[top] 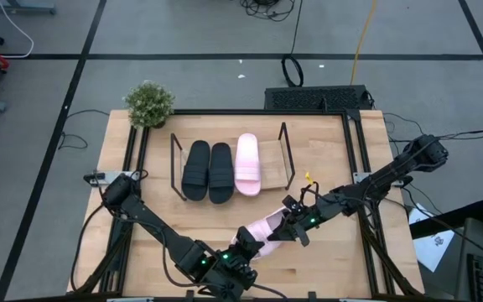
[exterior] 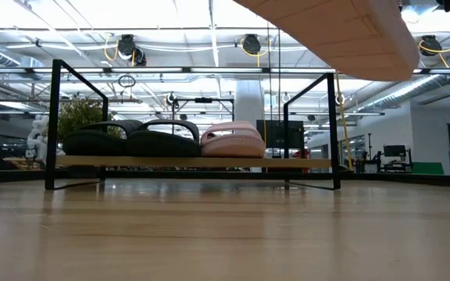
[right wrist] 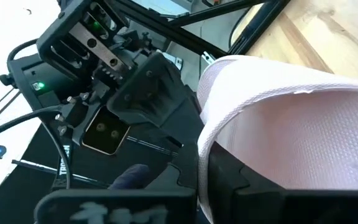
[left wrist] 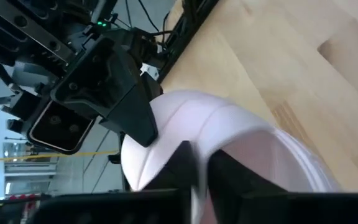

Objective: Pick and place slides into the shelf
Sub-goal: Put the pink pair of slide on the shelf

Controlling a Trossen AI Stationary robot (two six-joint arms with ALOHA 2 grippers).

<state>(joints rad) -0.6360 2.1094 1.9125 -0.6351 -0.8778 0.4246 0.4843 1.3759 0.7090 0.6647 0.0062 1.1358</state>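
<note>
Grey floor (top: 183, 33) crossed by dark lines, ceiling lights (exterior: 76, 16) overhead, a potted plant (top: 149, 104).

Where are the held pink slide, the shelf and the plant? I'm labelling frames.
held pink slide (top: 262, 228): high view, its middle.
shelf (top: 287, 156): high view, right wire end.
plant (top: 149, 103): high view, foliage.

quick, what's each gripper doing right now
Left gripper: shut on one end of the pink slide, lifted off the table.
Right gripper: shut on the slide's other end.
</note>
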